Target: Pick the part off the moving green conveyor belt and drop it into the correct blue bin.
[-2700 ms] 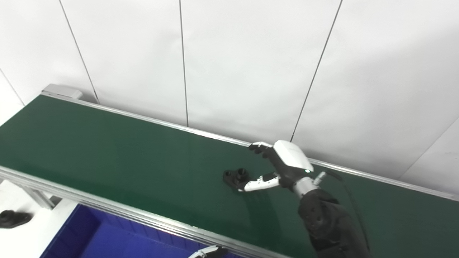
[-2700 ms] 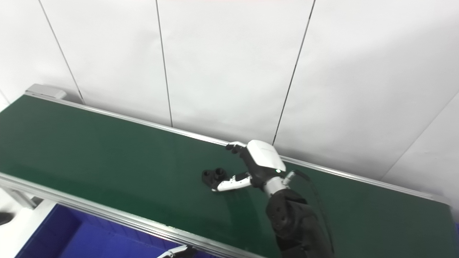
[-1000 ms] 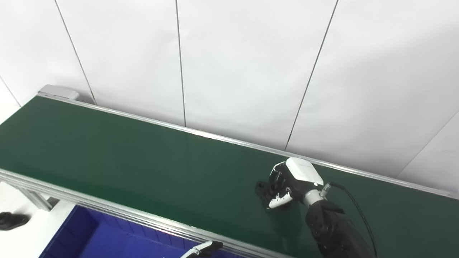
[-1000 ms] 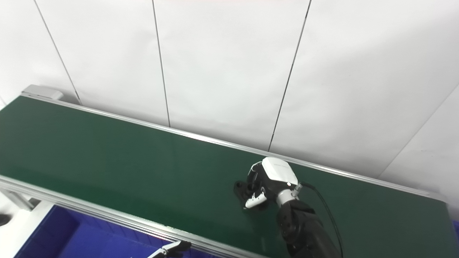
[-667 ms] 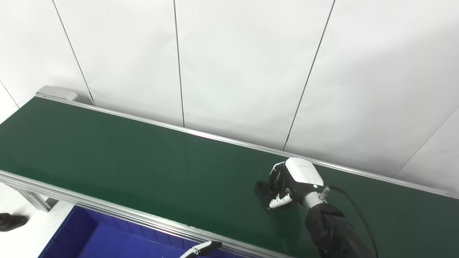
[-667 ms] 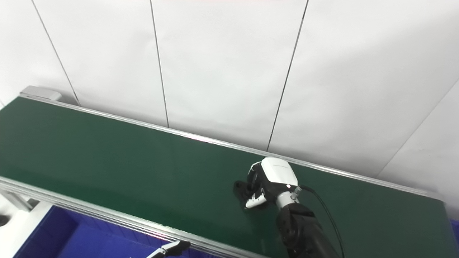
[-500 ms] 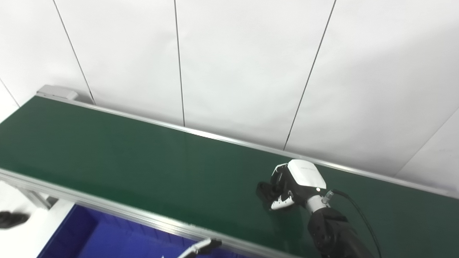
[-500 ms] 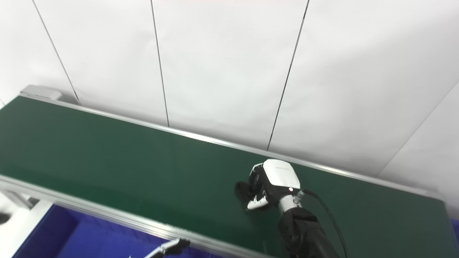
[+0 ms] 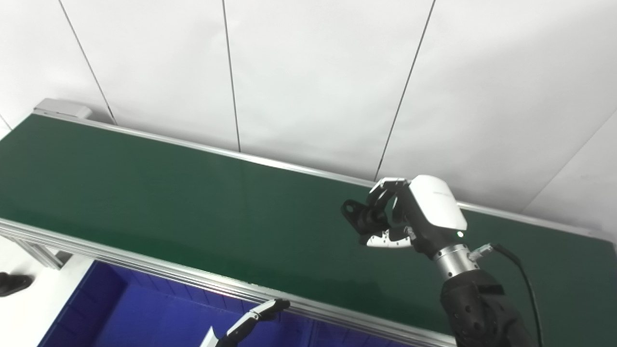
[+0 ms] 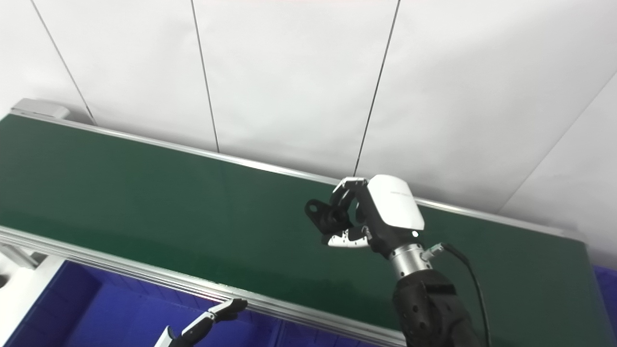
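Note:
The small black part (image 9: 359, 217) hangs above the green conveyor belt (image 9: 168, 193), clear of its surface. My right hand (image 9: 414, 217) is shut on the part, fingers and thumb curled around it, with the white back of the hand turned to the right. Only the fingertips of my left hand (image 9: 250, 320) show at the bottom edge, stretched out over the blue bin (image 9: 144, 318); its palm is out of view. In the right eye view the same part (image 10: 322, 214) sits in the right hand (image 10: 381, 214).
A silver rail (image 9: 144, 270) runs along the belt's near edge, with the blue bin just below it. A white panelled wall (image 9: 313, 72) stands behind the belt. A dark object (image 9: 12, 283) lies on the white surface at far left.
The right hand closed on the part on the belt and has now lifted it up off the surface. The left hand's fingertips have risen a little into view. The camera shifted slightly.

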